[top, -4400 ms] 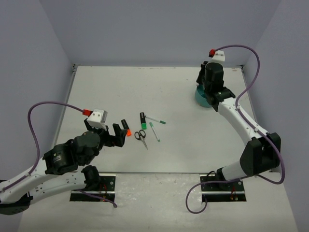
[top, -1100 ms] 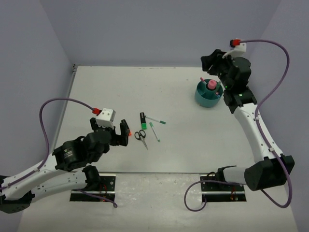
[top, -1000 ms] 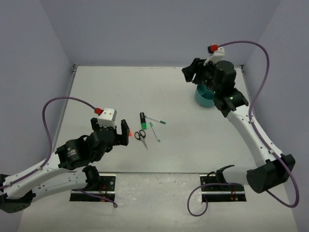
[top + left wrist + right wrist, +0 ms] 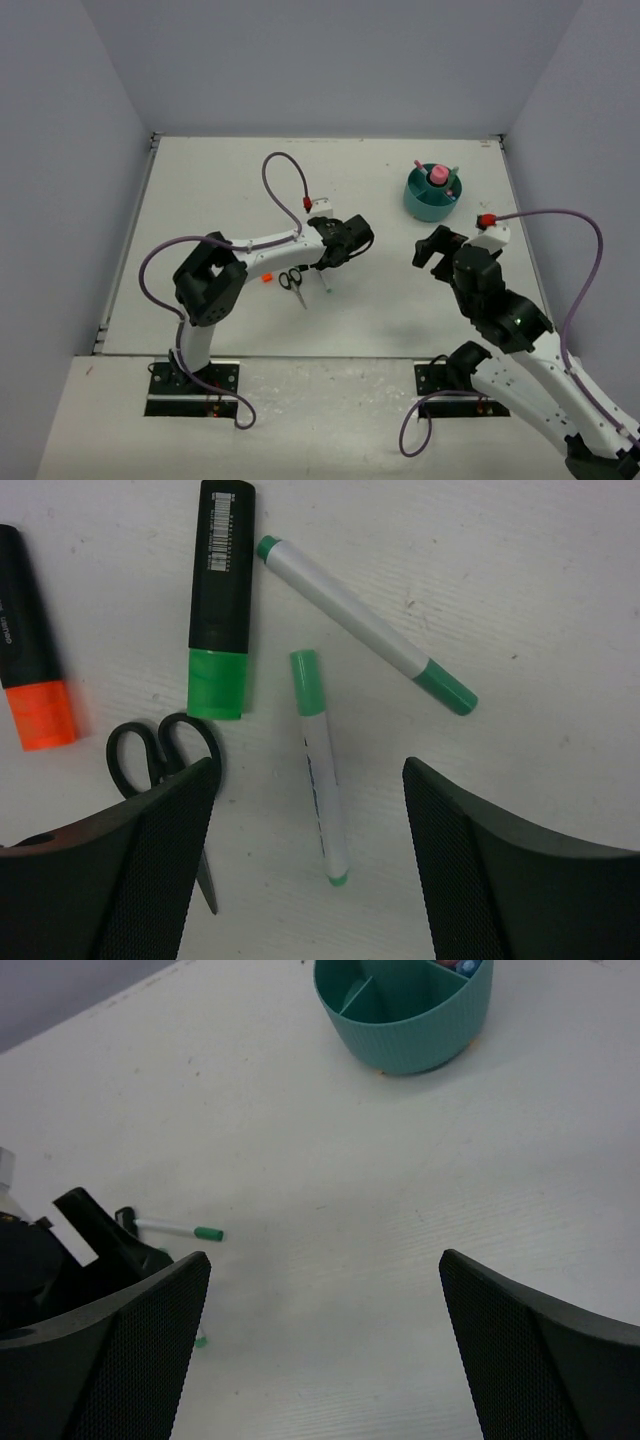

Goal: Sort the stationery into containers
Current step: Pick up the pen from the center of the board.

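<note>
Left gripper (image 4: 307,770) hung wide open, holding nothing, over loose stationery mid-bench, toward the near edge. Under the gap between its jaws lay a thin white pen (image 4: 325,820), green-capped; green highlighter (image 4: 220,600) and scissors (image 4: 160,765) just beside it. Teal organizer (image 4: 432,198) sat near the far right corner. Right gripper (image 4: 325,1258) was open, empty, well apart. Pen judged light, stiff, slick, apt to roll; best pinched across mid-barrel.

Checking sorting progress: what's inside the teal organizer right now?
The teal organizer holds a pink-capped bottle in its centre and two thin pens standing in the ring. Anything lying low in the compartments is hidden by its wall.
</note>
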Motion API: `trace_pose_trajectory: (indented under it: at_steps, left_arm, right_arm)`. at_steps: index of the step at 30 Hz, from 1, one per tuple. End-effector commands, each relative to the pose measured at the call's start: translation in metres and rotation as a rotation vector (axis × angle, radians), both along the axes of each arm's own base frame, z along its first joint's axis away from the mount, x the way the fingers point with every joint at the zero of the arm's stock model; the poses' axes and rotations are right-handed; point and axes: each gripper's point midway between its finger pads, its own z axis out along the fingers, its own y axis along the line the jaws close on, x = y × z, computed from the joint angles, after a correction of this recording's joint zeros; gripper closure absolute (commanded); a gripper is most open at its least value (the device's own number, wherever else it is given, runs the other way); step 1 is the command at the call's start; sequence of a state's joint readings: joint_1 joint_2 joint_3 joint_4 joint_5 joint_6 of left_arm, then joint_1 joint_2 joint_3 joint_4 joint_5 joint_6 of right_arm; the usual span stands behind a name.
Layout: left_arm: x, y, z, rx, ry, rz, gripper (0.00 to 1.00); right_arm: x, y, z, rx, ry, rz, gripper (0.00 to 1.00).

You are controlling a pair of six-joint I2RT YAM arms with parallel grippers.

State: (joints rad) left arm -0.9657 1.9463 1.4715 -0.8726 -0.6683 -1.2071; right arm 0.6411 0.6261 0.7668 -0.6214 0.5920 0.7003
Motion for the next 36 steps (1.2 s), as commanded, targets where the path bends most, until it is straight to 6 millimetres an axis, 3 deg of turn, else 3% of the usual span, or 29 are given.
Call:
trace_pose_trajectory:
  at_steps: [1, 11, 17, 20, 23, 25, 26, 28, 30, 32, 36]
  left_arm:
    - [0.015, -0.012, -0.013, -0.059, 0.030, 0.006, 0.27]
    - [0.009, -0.001, -0.047, -0.052, 0.098, 0.029, 0.52]
    - [-0.004, 0.010, -0.066, -0.064, 0.136, 0.054, 0.56]
    - [-0.011, 0.011, -0.073, -0.085, 0.151, 0.045, 0.69]
    - [-0.015, 0.010, -0.076, -0.111, 0.161, 0.032, 0.98]
    - [-0.015, 0.008, -0.073, -0.132, 0.147, 0.014, 1.00]
    - [-0.012, 0.003, -0.060, -0.182, 0.105, -0.028, 1.00]
    - [-0.012, -0.001, -0.055, -0.232, 0.054, -0.118, 1.00]
    - [-0.009, -0.013, -0.027, -0.315, -0.028, -0.228, 1.00]
    - [-0.015, -0.021, -0.013, -0.348, -0.080, -0.367, 1.00]
    - [-0.025, -0.043, 0.058, -0.419, -0.350, -0.581, 1.00]
  right_arm:
    - [-0.007, -0.011, 0.012, 0.053, -0.101, -0.026, 0.01]
    - [0.003, 0.009, -0.005, 0.020, -0.057, 0.055, 0.01]
    - [0.004, 0.012, -0.007, 0.022, -0.058, 0.073, 0.01]
    - [0.001, 0.016, 0.000, 0.049, -0.092, 0.102, 0.01]
    - [-0.003, 0.028, 0.013, 0.068, -0.162, 0.200, 0.01]
    - [-0.013, 0.049, 0.021, 0.107, -0.203, 0.342, 0.01]
    - [-0.019, 0.059, 0.027, 0.134, -0.238, 0.412, 0.01]
    - [-0.025, 0.066, 0.033, 0.175, -0.263, 0.454, 0.01]
    - [-0.029, 0.073, 0.033, 0.201, -0.256, 0.490, 0.01]
    - [-0.030, 0.082, 0.030, 0.206, -0.224, 0.530, 0.01]
    - [-0.023, 0.093, 0.029, 0.232, -0.128, 0.526, 0.01]
